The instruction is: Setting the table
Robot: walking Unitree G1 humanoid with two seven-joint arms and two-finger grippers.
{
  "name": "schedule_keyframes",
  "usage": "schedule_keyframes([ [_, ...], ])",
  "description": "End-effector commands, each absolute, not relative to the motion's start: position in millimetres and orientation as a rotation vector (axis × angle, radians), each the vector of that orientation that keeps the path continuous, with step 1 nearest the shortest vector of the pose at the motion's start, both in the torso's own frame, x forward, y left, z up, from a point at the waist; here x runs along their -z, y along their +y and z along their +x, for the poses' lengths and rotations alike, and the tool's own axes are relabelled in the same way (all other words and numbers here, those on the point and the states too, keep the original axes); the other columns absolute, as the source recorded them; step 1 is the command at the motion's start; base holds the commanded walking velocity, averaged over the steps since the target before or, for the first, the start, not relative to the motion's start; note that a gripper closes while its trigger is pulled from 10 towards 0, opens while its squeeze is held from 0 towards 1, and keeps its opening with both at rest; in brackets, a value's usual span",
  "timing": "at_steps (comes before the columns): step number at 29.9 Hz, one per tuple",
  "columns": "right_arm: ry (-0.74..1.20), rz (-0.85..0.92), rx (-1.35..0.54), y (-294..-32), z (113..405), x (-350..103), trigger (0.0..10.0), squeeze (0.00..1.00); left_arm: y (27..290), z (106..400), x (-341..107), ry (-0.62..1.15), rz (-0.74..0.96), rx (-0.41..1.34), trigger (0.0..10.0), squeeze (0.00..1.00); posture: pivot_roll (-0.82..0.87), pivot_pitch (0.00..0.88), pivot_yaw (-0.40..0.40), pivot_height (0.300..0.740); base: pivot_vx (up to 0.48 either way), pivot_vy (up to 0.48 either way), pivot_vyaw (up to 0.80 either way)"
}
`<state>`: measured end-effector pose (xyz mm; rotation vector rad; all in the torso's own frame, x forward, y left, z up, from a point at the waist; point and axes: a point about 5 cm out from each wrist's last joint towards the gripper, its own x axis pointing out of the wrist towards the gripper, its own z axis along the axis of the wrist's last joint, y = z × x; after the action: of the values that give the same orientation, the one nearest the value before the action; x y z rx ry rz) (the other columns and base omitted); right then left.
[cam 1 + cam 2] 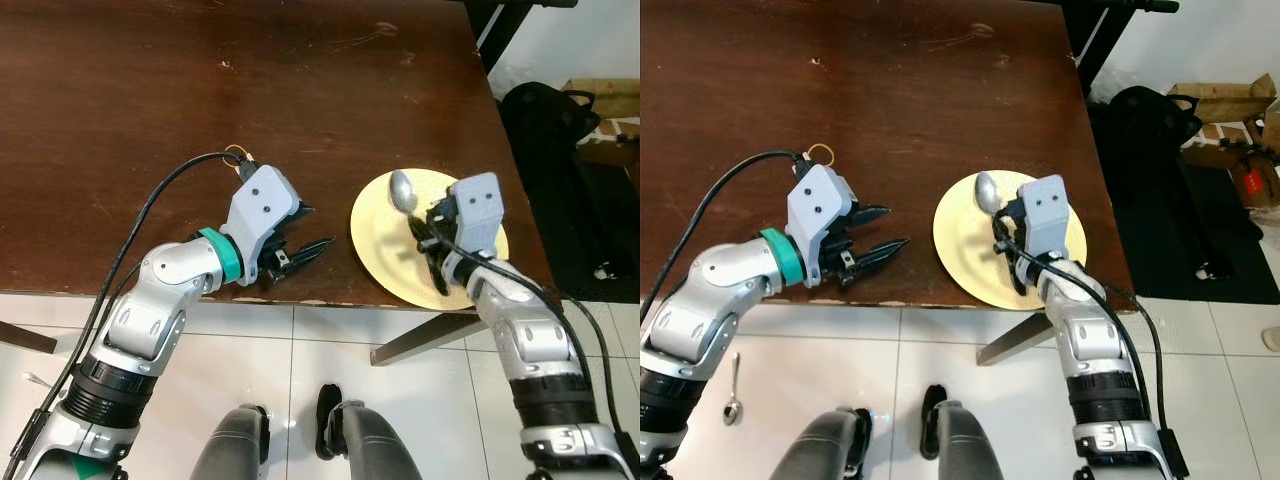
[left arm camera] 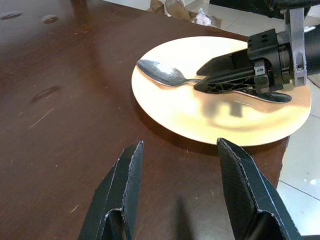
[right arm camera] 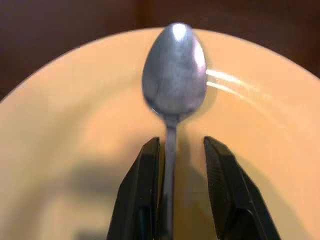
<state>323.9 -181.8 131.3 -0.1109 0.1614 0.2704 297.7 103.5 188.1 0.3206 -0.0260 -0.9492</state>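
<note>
1. Left eye view: right gripper (image 1: 432,258) is hovering over the yellow plate (image 1: 377,222) at the near right table (image 1: 120,90) edge, spoon (image 1: 402,190) handle between its fingers.
2. Right eye view: second spoon (image 1: 732,402) is lying on the floor, near left.
3. Left wrist view: left gripper (image 2: 181,192) is idling left of the plate, fingers apart.
4. Right wrist view: fingers (image 3: 226,187) are sitting slightly apart around the handle, looking unclamped. Spoon-picking step; next move calls for closing on the handle and lifting.

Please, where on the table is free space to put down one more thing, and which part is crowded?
The dark table is bare across its far and left parts, beyond the left end effector. A narrower bare strip lies between that end effector and the yellow plate. The near right corner is crowded: the plate, the spoon and the right end effector over it.
</note>
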Motion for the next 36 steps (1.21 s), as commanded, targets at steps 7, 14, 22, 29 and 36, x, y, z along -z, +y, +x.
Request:
schedule_keyframes([
  [7,0.306,-0.051,-0.22,-183.4,316.4,-93.4,10.0,0.0,100.2,294.2,-181.3,0.005,0.316,0.969,10.0,0.0,0.19,0.16,-0.039,0.74,0.0,0.0,0.0],
  [14,0.318,0.06,-0.257,-173.5,318.9,-89.8,0.0,0.0,100.7,293.9,-181.2,0.007,0.315,0.965,10.0,0.0,0.2,0.163,-0.044,0.74,0.0,0.0,0.0],
  [22,0.268,0.098,-0.269,-169.1,322.9,-95.6,0.0,0.0,100.2,293.1,-180.8,0.007,0.31,0.963,10.0,0.0,0.2,0.164,-0.047,0.74,0.0,0.0,0.0],
  [29,0.087,0.224,-0.234,-172.4,328.0,-122.7,0.0,0.0,100.4,292.6,-180.0,0.01,0.309,0.96,10.0,0.0,0.2,0.165,-0.04,0.74,0.0,0.0,0.0],
  [36,-0.22,0.286,-0.189,-173.9,327.0,-183.9,0.0,0.0,101.9,296.4,-181.6,0.003,0.303,0.918,10.0,0.0,0.2,0.165,-0.029,0.74,0.0,0.0,0.0],
])
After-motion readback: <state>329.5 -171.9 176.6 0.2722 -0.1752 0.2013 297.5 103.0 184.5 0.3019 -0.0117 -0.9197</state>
